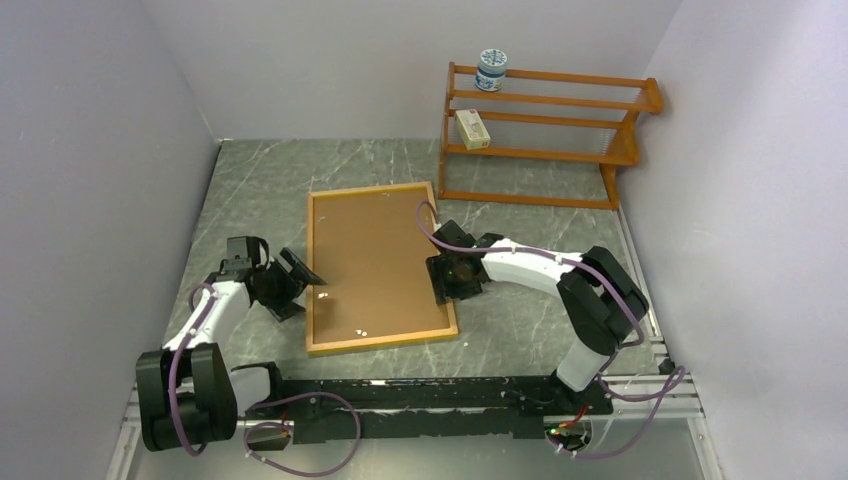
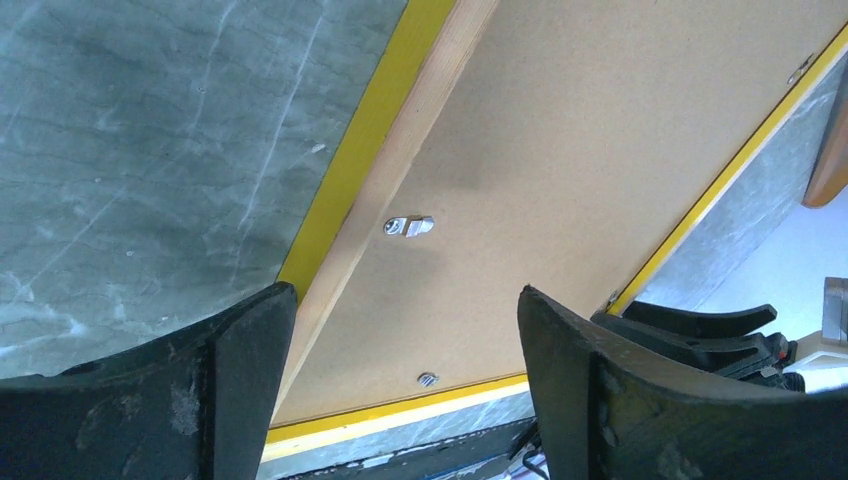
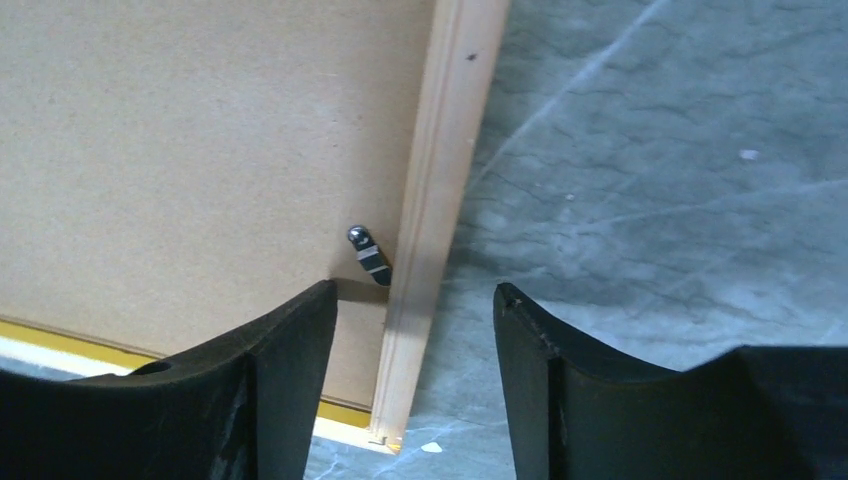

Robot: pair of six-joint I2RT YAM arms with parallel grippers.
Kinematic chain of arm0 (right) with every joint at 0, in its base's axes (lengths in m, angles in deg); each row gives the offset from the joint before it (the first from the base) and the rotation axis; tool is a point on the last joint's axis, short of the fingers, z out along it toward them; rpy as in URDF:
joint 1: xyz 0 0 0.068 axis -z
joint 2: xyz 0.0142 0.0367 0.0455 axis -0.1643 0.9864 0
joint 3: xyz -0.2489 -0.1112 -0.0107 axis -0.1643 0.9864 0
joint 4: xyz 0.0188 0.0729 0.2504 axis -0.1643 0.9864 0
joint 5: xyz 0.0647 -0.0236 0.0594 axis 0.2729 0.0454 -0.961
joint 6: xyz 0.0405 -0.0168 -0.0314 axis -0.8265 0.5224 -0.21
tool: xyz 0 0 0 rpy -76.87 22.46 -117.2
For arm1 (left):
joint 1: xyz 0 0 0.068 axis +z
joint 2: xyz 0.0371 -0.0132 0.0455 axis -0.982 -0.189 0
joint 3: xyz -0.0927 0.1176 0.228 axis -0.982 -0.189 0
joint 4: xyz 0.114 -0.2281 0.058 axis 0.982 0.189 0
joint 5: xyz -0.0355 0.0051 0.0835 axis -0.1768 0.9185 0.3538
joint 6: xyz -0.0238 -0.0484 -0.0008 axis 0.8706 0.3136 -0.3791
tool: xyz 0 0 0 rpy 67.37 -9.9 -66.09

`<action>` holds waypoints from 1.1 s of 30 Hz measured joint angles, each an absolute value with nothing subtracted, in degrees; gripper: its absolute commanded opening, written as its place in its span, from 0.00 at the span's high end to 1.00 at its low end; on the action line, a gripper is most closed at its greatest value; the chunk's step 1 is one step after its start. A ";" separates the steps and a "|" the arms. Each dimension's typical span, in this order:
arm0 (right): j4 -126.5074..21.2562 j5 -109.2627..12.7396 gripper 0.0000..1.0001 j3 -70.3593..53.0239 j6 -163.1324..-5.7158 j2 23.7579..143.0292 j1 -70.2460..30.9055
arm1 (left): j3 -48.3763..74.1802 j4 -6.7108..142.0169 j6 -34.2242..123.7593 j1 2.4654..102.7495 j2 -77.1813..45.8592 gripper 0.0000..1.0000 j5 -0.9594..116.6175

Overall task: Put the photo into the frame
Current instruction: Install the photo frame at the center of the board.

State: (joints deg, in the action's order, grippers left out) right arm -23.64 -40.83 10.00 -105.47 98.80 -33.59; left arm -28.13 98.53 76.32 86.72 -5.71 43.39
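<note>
The frame (image 1: 311, 270) lies face down on the table, its light wood back up and its yellow edge (image 2: 352, 150) showing. A brown backing board (image 1: 375, 260) fills it, held by small metal clips (image 2: 408, 227). The photo is hidden. My left gripper (image 1: 295, 282) hovers open at the frame's left rail, with nothing between its fingers (image 2: 405, 290). My right gripper (image 1: 447, 280) is open over the right rail (image 3: 440, 200), near a turn clip (image 3: 368, 253); its fingers (image 3: 412, 287) straddle the rail without touching it.
An orange-brown wooden shelf rack (image 1: 540, 130) stands at the back right, with a jar (image 1: 491, 70) on top and a small box (image 1: 473, 128) on a lower shelf. Grey walls close in on the left, back and right.
</note>
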 measured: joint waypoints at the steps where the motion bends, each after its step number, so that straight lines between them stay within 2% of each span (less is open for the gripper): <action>1: -23.44 -40.26 0.43 10.11 -105.53 98.56 -33.59 | -28.13 98.53 76.32 86.70 -5.64 0.20 43.39; 4: -22.96 -38.18 0.45 10.46 -105.66 97.73 -33.39 | -28.13 98.62 76.30 86.64 -5.64 0.26 43.35; 14: -22.85 -37.62 0.44 11.05 -104.26 95.26 -33.00 | -28.20 97.79 76.34 86.42 -6.10 0.35 40.42; 21: -22.65 -36.28 0.44 10.78 -101.62 96.72 -32.63 | -28.18 97.85 76.34 86.35 -6.89 0.36 41.07; 29: -22.87 -37.40 0.38 10.19 -98.97 97.25 -32.63 | -28.20 97.88 76.37 86.35 -6.86 0.36 41.75; 33: -22.89 -38.25 0.41 9.56 -98.28 97.55 -32.63 | -28.18 97.88 76.37 86.35 -6.86 0.36 41.82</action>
State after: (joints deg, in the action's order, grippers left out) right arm -22.89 -38.25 9.56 -98.28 97.55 -32.63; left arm -28.18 97.88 76.37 86.35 -6.86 41.82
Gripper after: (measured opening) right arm 0.618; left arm 0.643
